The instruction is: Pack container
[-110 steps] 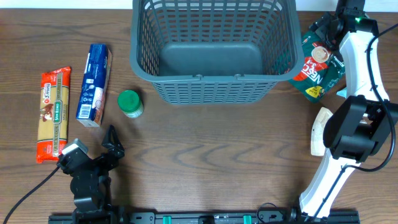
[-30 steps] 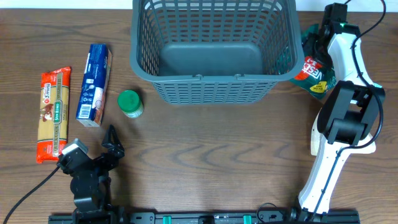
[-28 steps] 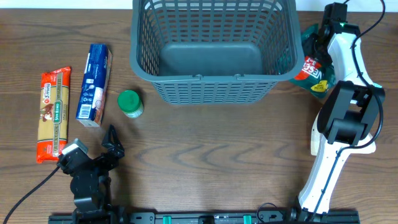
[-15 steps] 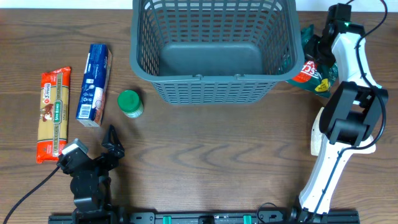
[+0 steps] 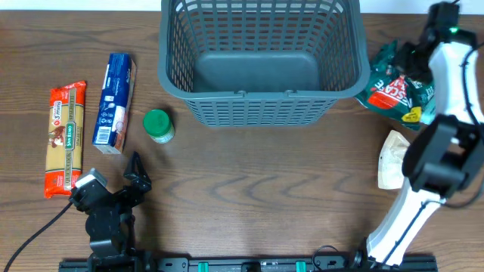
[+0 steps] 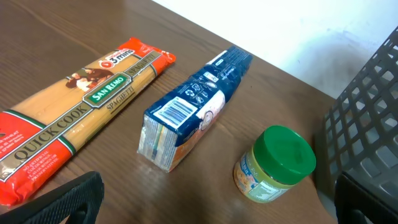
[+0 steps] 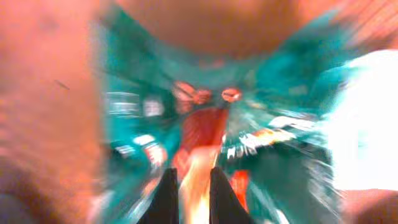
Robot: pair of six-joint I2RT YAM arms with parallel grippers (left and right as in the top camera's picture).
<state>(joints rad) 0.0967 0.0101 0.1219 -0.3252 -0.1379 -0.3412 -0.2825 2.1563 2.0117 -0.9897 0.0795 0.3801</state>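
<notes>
The container point(image 5: 261, 94), a large dark grey slotted basket, stands at the back middle of the table with nothing inside. To its right, my right gripper point(image 5: 414, 60) is shut on the top edge of a green and red coffee bag point(image 5: 393, 87). The right wrist view is blurred by motion, but it shows the gripper point(image 7: 189, 193) pinching a fold of the bag point(image 7: 280, 162). My left gripper point(image 5: 136, 170) rests open near the front left, holding nothing. In the left wrist view its fingers point(image 6: 62, 199) stand wide apart, short of the jar.
Left of the basket lie a green-lidded jar point(image 5: 159, 125) point(image 6: 277, 165), a blue box point(image 5: 113, 102) point(image 6: 193, 106) and a spaghetti pack point(image 5: 66, 137) point(image 6: 81, 112). A white packet point(image 5: 393, 159) lies at the right, beside the right arm.
The right gripper has shut on the coffee bag and pulled it right, away from the basket wall. The left arm has not moved.
</notes>
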